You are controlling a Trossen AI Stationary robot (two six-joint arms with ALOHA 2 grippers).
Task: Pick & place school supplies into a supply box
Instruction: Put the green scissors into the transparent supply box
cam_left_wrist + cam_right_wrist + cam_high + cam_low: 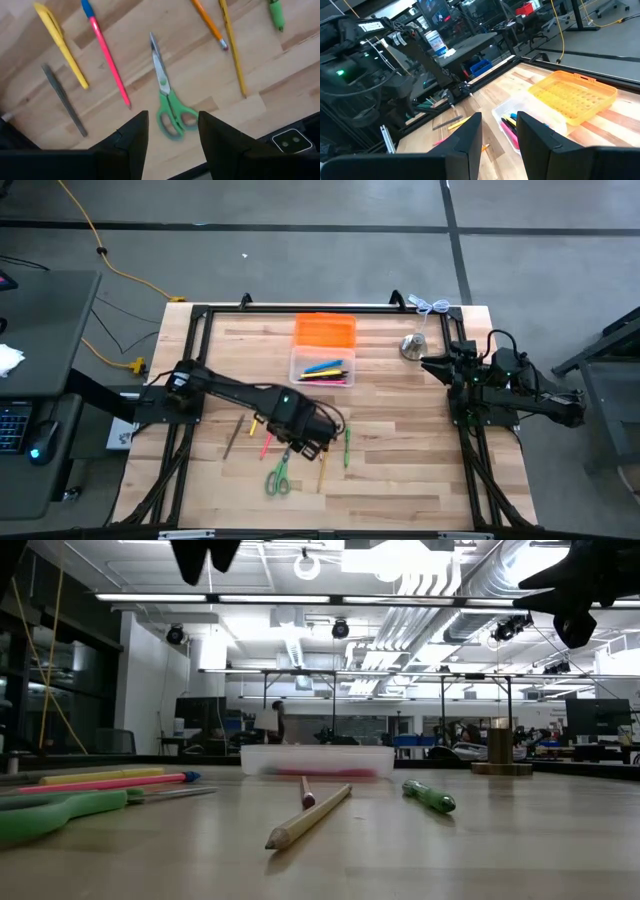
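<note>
The left claw (170, 137) hangs above the wooden surface (400, 470) with its fingers about half open and nothing between them. Directly below it lie the green-handled scissors (167, 97), blades closed. Beside the scissors on one side are a pink pen with a blue cap (107, 55), a yellow pen (62, 47) and a dark grey pencil (64, 100); on the other side lie an orange pencil (209, 22), a long yellow pencil (232, 47) and a green marker (276, 15). Farther back on the surface stands the clear supply box (322, 367), its orange lid (325, 330) swung open, several pens already inside. The right claw (497, 135) waits partly open and empty at the right edge, near a silvery bell (413, 346).
</note>
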